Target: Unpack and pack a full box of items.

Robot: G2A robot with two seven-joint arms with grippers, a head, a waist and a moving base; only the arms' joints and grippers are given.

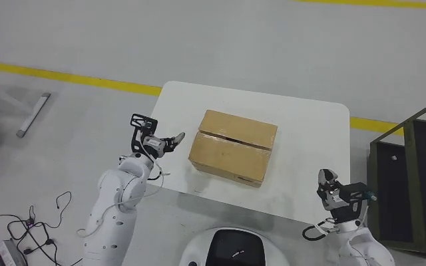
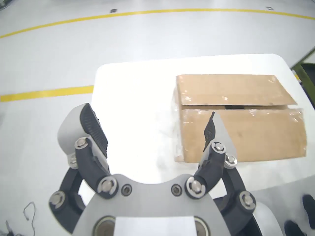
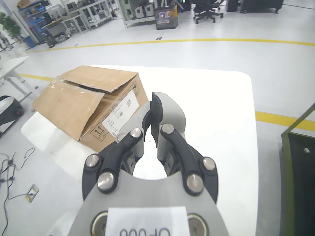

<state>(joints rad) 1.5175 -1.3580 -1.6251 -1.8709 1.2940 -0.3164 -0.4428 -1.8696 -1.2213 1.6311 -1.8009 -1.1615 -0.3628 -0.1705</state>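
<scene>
A brown cardboard box (image 1: 233, 147) sits near the middle of the white table (image 1: 306, 133), its top flaps folded down with a narrow gap between them. In the left wrist view the box (image 2: 241, 124) lies just beyond my left gripper (image 2: 150, 119), which is open and holds nothing. From above, the left gripper (image 1: 170, 142) hovers at the table's left edge, a short way from the box. My right gripper (image 3: 151, 109) is shut with nothing between its pads, and from above it (image 1: 326, 178) is at the table's front right corner. The box (image 3: 88, 104) shows a white label on its end.
A dark green rack (image 1: 399, 179) stands close to the table's right side. Yellow floor lines (image 1: 80, 80) run behind the table. Cables (image 1: 33, 226) lie on the floor at the front left. Bare tabletop lies to the right of the box.
</scene>
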